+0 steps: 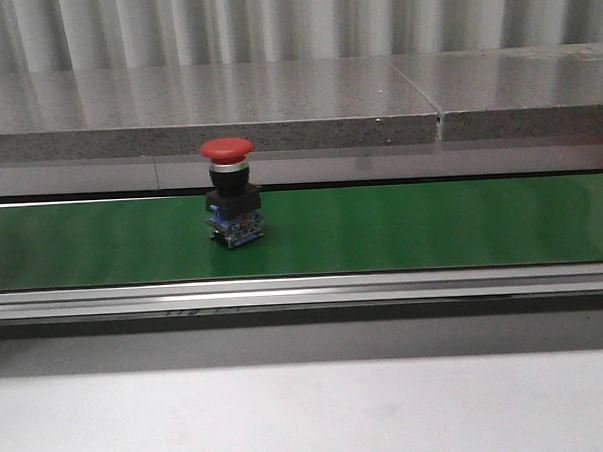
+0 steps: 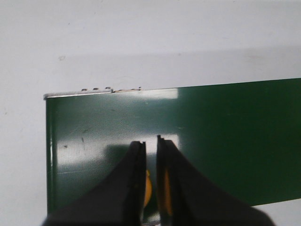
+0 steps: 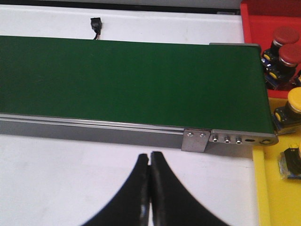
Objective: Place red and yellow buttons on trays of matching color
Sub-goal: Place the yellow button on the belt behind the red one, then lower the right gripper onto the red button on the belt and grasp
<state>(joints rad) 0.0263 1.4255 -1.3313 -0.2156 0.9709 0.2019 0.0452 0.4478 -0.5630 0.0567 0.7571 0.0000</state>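
Note:
A red button (image 1: 230, 194) stands upright on the green belt (image 1: 432, 225), left of centre in the front view. Neither gripper shows there. In the left wrist view my left gripper (image 2: 150, 141) hangs over the belt's end (image 2: 94, 127). Its jaws stand a narrow gap apart with a yellow button (image 2: 147, 188) below them, mostly hidden. In the right wrist view my right gripper (image 3: 150, 154) is shut and empty over the white table, near the belt's other end. The red tray (image 3: 254, 19) holds two red buttons (image 3: 284, 35). The yellow tray (image 3: 273, 197) holds yellow buttons (image 3: 294, 101).
A metal rail (image 1: 304, 289) runs along the belt's near edge, with a bracket and screws (image 3: 196, 140) at its end. A grey stone ledge (image 1: 276, 107) runs behind the belt. A small black connector (image 3: 95, 24) lies on the table beyond the belt.

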